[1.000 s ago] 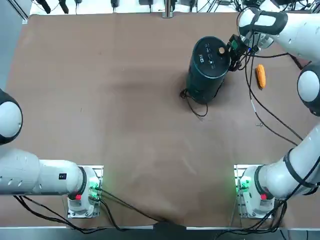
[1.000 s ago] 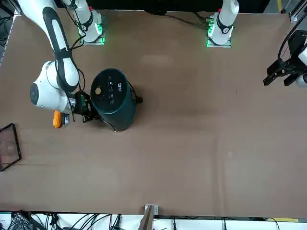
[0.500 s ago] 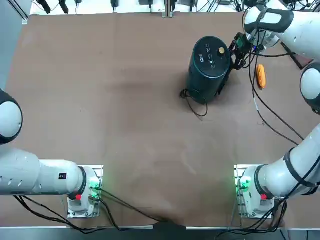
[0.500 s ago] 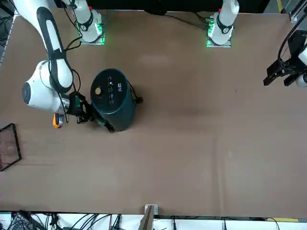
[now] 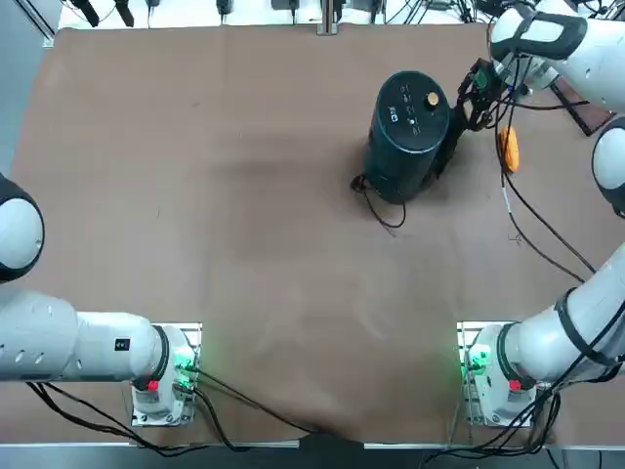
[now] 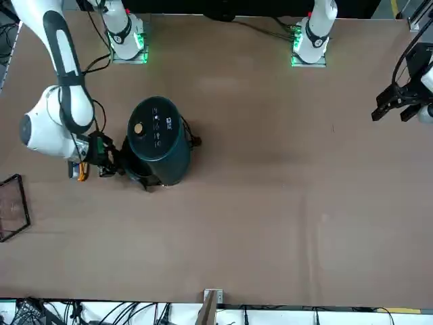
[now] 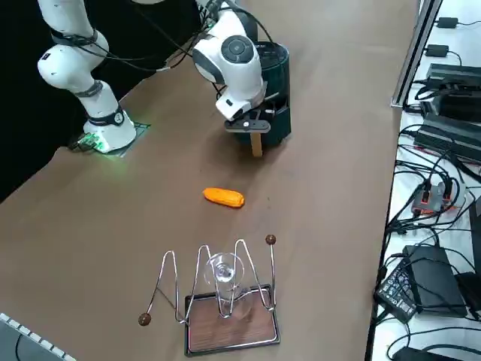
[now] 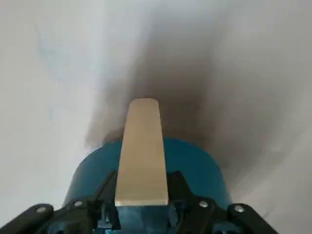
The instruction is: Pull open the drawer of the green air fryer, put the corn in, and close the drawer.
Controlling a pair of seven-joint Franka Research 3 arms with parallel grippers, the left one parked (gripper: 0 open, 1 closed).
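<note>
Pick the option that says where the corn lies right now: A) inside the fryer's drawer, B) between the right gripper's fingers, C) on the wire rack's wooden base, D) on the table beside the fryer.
D: the corn lies bare on the table, apart from the green air fryer, whose handle the right gripper is at.

Top view: overhead, straight down, arm bases at bottom edge, whole surface (image 5: 244, 215) in frame. Front view: high, opposite side, bases at top edge, same surface mirrored. Right side view: raised, diagonal, nearer; shares green air fryer (image 7: 276, 90) w/ top (image 5: 408, 132) and front (image 6: 157, 139), upper centre here. Wrist view: v. close, teal drawer front and pale handle (image 8: 142, 151) filling lower centre.
</note>
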